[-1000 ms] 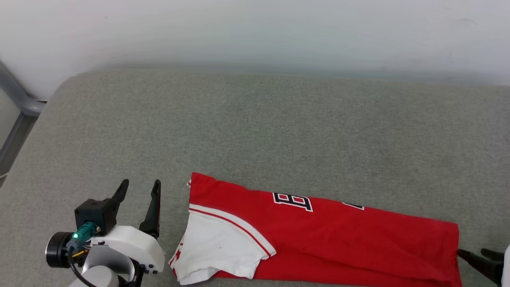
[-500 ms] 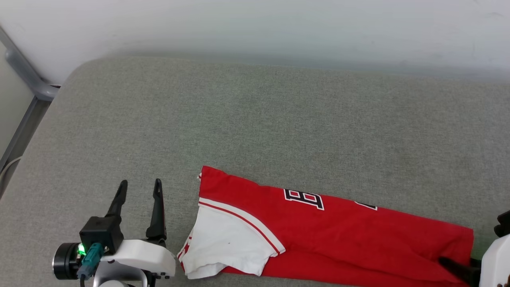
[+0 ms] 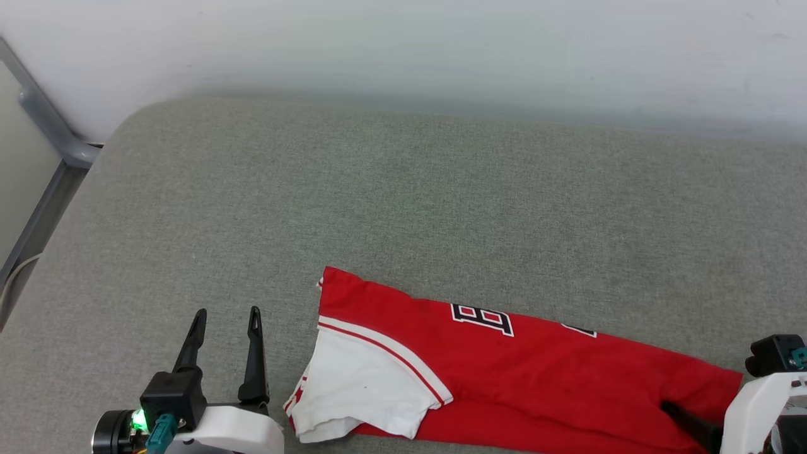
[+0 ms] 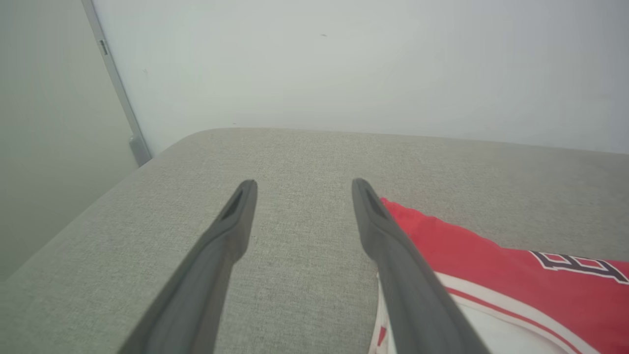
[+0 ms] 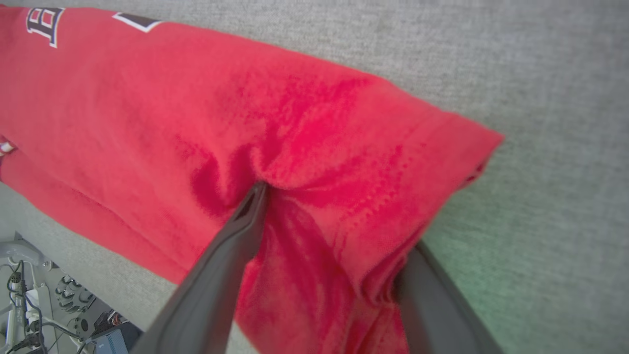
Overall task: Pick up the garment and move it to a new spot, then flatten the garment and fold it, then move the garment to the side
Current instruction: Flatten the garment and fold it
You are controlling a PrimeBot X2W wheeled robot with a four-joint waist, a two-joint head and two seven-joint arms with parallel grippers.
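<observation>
The garment [image 3: 536, 372] lies folded into a long red band on the grey cushion, white sleeve at its left end and black lettering along its far edge. My left gripper [image 3: 227, 311] stands open just left of the sleeve, touching nothing; the left wrist view has the garment [image 4: 491, 250] beside the right finger of the left gripper [image 4: 304, 184]. My right gripper [image 5: 334, 221] is open astride the garment's [image 5: 295, 98] right end. One of its fingers [image 5: 245, 221] presses a dent into the top of the fabric, and the other goes under the cloth's edge.
The grey cushion [image 3: 403, 208] runs far back to a white wall [image 3: 403, 50]. Its rounded left corner meets a grey metal frame [image 3: 44, 126]. Below the cushion's near edge, cables and a power strip [image 5: 29, 305] lie on the floor.
My right gripper has moved in from beyond the garment's right end onto the cloth. My left gripper has drawn back slightly and straightened. The head camera has shifted.
</observation>
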